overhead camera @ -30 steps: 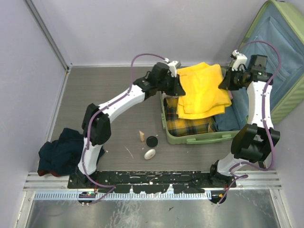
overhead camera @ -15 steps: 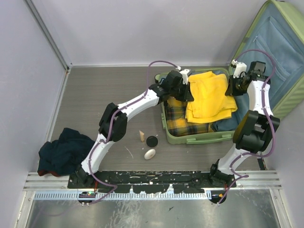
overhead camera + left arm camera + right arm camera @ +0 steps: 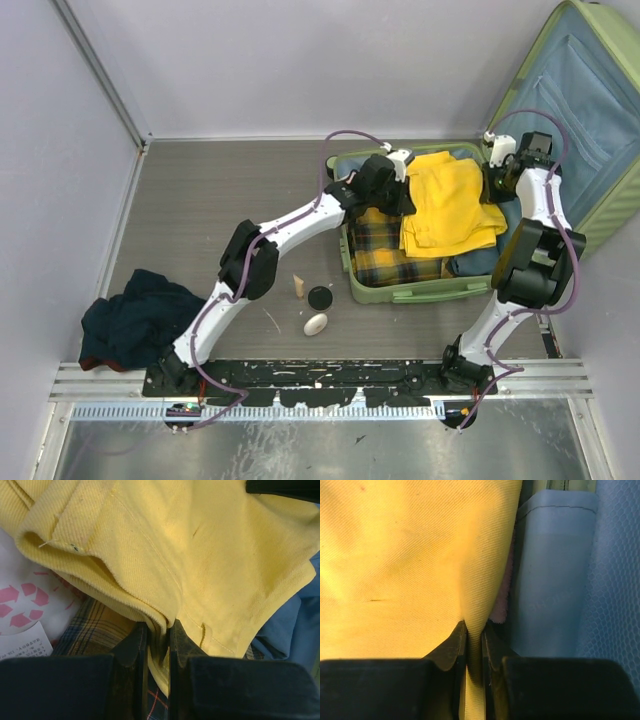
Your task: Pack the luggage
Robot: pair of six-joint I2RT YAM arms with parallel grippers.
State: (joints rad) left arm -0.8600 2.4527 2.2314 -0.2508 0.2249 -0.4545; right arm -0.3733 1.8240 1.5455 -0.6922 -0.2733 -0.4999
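The light-green luggage (image 3: 400, 294) lies open at the right, its lid with blue lining (image 3: 590, 110) leaning up at the far right. A folded yellow garment (image 3: 450, 205) lies in the tray over a plaid cloth (image 3: 385, 250) and a blue cloth (image 3: 478, 262). My left gripper (image 3: 402, 190) is shut on the yellow garment's left edge (image 3: 150, 555). My right gripper (image 3: 493, 180) is shut on its right edge (image 3: 420, 570), next to the blue lining (image 3: 555, 580).
A dark blue garment (image 3: 135, 318) lies heaped at the near left. A wooden block (image 3: 298, 287), a black disc (image 3: 320, 297) and a white oval object (image 3: 315, 324) lie on the table left of the luggage. A white recycling-marked bag (image 3: 20, 610) shows under the garment.
Both grippers have carried the yellow garment to the right and down into the luggage tray. The left arm has stretched farther right; the right gripper has drawn toward the lid.
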